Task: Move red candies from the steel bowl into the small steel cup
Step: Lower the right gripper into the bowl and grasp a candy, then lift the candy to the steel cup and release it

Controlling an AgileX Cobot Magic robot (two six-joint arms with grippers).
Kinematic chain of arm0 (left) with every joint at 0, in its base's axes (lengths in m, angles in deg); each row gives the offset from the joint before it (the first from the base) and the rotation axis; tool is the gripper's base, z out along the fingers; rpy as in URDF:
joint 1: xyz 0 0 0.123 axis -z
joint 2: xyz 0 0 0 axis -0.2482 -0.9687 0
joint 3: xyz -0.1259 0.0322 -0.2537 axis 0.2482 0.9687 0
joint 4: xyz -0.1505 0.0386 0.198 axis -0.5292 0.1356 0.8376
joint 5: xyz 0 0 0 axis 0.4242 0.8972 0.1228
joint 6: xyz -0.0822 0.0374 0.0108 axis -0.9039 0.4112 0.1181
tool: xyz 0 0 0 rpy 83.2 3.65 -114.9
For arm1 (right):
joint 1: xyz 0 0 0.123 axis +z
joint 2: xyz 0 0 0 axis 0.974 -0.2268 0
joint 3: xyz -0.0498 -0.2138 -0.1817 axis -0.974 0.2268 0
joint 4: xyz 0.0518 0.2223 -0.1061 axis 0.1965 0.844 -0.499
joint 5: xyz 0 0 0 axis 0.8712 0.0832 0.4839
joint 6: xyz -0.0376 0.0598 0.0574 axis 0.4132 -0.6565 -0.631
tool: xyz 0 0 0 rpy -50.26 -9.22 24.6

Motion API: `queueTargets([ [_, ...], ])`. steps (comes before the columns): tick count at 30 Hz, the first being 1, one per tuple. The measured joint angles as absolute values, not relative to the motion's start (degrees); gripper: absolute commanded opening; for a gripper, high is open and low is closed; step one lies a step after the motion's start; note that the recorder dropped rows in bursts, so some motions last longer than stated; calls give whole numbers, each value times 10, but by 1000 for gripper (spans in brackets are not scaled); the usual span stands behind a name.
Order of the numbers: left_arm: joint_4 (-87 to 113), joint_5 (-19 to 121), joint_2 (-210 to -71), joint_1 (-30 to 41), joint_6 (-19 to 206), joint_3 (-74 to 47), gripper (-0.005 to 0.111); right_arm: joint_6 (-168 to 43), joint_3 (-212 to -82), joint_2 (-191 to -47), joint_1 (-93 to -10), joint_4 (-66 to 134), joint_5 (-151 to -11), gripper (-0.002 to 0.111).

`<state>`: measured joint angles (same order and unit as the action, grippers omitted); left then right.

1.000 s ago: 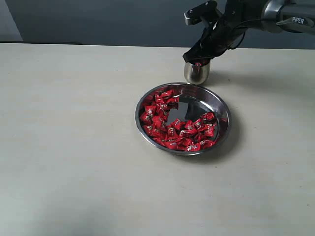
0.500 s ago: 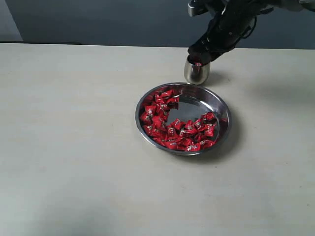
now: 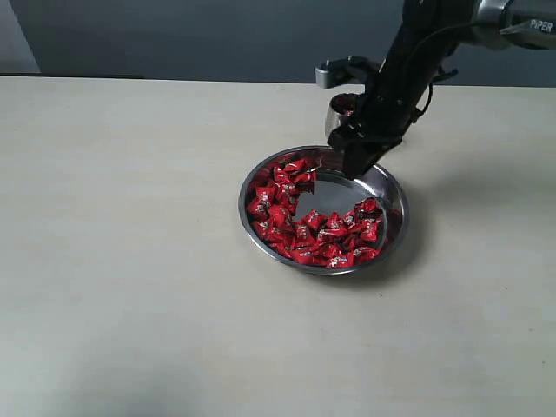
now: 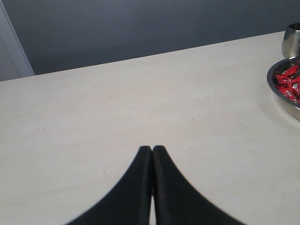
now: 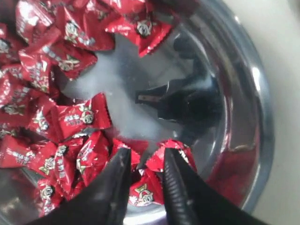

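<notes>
The steel bowl [image 3: 250,219] sits mid-table with red candies [image 3: 313,233] piled along its left and front sides. Behind it stands the small steel cup [image 3: 335,115], partly hidden by the right arm, with something red showing at its mouth. My right gripper [image 3: 356,162] hangs over the bowl's far side, open. In the right wrist view its jaws [image 5: 146,157] stand apart above red candies [image 5: 70,117] near the bowl's wall [image 5: 243,93], gripping none. My left gripper [image 4: 152,150] is shut and empty over bare table, away from the bowl [image 4: 281,96] and cup [image 4: 291,40].
The pale table [image 3: 130,261] stretches wide to the left and front of the bowl. A dark wall [image 3: 174,35] runs behind the table's far edge. The bowl's bare steel floor [image 5: 140,84] mirrors the gripper.
My right gripper has left its place above the cup and swung down toward me over the bowl's far side. Bowl, cup and left gripper have not moved.
</notes>
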<state>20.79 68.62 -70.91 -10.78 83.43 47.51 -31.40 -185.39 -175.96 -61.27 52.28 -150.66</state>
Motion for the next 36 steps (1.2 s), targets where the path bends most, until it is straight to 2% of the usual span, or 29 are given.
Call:
queueTargets([
  [2,208,686,-709,-108,834,475,0,-314,-1842,-1763,-613,523,-1507,44],
  [4,208,686,-709,-108,834,475,0,-314,-1831,-1765,-613,522,-1507,50],
  [12,208,686,-709,-108,834,475,0,-342,-1828,-1765,-613,494,-1509,45],
  [36,208,686,-709,-108,834,475,0,-355,-1798,-1780,-613,486,-1510,45],
])
